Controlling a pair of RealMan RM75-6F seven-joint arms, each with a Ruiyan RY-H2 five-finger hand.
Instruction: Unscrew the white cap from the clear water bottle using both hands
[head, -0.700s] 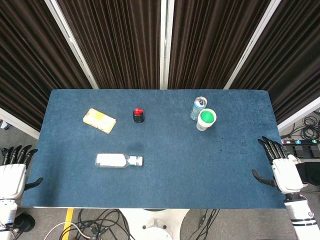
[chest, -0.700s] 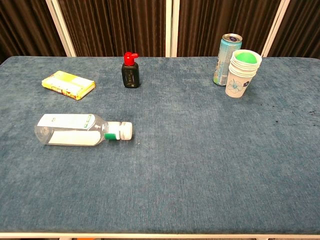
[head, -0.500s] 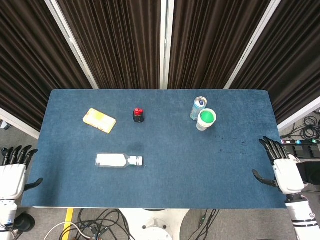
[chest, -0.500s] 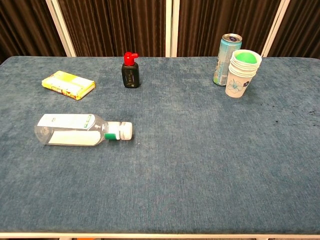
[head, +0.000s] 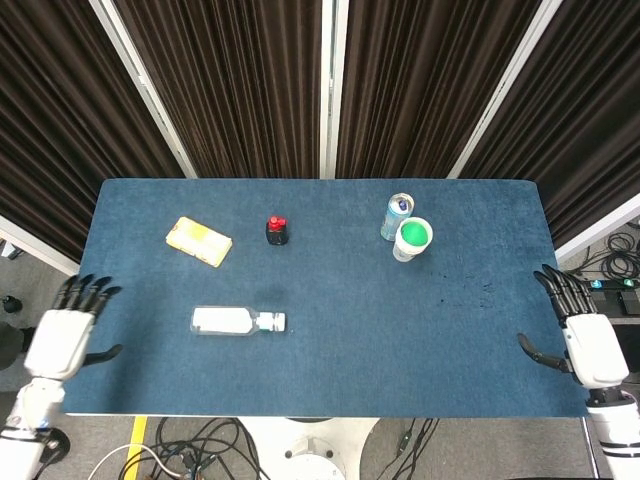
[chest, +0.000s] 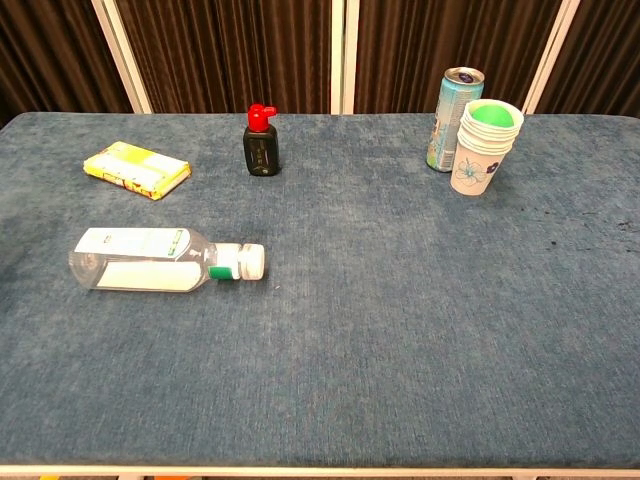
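the chest view shows neither hand; only the head view does. there the left hand (head: 62, 338) sits at the table's left edge, and its arm is cut off by the bottom corner. the right hand (head: 588, 342) is at the right edge, its arm cut off too. the print on the bottle (chest: 150, 259) label is too small to read. the cup stack (chest: 484, 146) hides part of the can (chest: 452, 110).
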